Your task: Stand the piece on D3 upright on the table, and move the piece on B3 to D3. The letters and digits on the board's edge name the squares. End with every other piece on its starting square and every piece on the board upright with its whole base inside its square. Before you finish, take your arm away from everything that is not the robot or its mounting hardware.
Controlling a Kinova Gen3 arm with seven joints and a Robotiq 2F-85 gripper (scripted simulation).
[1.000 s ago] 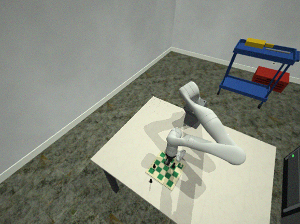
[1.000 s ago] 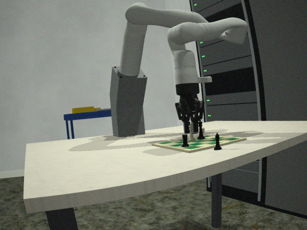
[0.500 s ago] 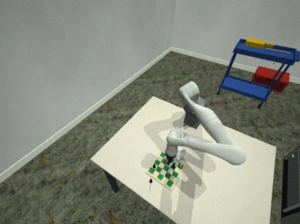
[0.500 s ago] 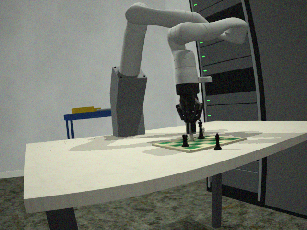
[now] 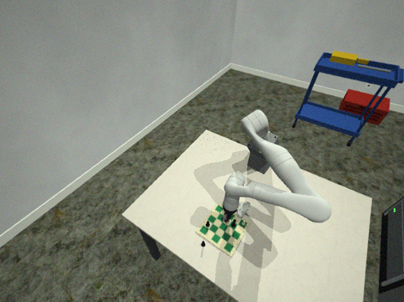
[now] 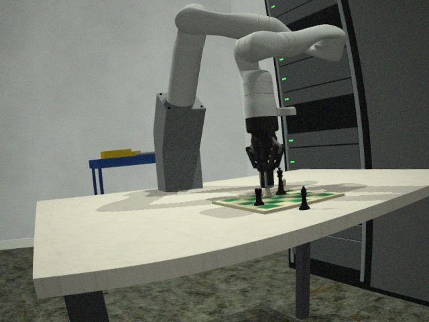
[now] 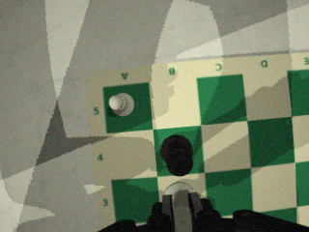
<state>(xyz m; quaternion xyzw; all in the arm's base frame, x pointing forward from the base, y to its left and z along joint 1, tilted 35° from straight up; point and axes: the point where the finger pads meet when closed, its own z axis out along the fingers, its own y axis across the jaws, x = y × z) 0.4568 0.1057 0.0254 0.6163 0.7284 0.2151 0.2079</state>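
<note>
The green and cream chessboard (image 5: 223,232) lies near the table's front edge. My gripper (image 7: 181,206) points straight down over square B3 and is shut on a white piece (image 7: 179,189) that stands there; it also shows in the exterior view (image 6: 267,190), base at board level. A black piece (image 7: 177,155) stands on B4 just beyond the fingers. A white pawn (image 7: 121,103) stands on A5. Square D3 (image 7: 271,186) holds no piece in the wrist view. A black piece (image 6: 303,198) stands upright on the table beside the board, also in the top view (image 5: 202,244).
One more black piece stands on the board: a short one (image 6: 258,196). The arm's grey base (image 6: 178,141) stands at the table's back. A blue cart (image 5: 349,94) and a server rack (image 6: 329,86) stand off the table.
</note>
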